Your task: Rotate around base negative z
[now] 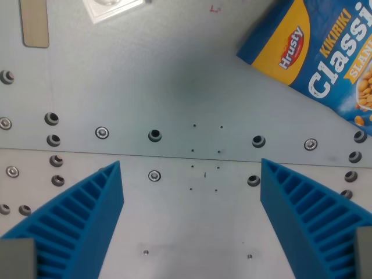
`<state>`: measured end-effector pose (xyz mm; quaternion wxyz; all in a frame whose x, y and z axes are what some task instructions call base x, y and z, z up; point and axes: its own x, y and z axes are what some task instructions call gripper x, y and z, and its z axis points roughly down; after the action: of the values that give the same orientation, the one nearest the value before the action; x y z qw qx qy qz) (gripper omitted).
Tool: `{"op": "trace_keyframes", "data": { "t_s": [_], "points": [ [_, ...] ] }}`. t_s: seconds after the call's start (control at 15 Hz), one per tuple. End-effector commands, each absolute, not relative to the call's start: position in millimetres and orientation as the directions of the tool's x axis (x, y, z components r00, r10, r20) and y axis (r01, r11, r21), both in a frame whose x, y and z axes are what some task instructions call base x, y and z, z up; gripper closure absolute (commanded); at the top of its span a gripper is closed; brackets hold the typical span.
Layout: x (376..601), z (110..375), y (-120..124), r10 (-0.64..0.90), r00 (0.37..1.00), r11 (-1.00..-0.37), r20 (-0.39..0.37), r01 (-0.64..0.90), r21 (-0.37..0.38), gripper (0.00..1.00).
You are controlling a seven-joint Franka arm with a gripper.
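Observation:
My gripper [190,168] looks straight down at a grey metal plate [174,87] with bolt holes. Its two blue ribbed fingers [87,215] stand wide apart at the lower left and lower right, open, with nothing between them. A blue and yellow snack bag [317,55] printed "Hrusty Classic" lies tilted at the wrist view's upper right, well beyond the fingertips and apart from them.
A white square object [110,9] is cut off by the top edge at the upper left. A beige strip [35,23] lies at the far upper left. A seam between plates [174,156] runs across the middle, lined with bolts.

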<state>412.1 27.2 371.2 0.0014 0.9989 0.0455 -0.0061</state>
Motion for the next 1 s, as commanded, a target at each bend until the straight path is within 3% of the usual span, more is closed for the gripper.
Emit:
{"op": "trace_keyframes", "data": {
  "t_s": [0.07, 1.0],
  "points": [
    [411.6, 374.0, 27.2, -0.046, 0.999, -0.999, -0.006, -0.046, 0.001, 0.00],
    [411.6, 374.0, 27.2, -0.231, 0.973, -0.973, -0.007, -0.231, 0.000, 0.00]
  ]
}}
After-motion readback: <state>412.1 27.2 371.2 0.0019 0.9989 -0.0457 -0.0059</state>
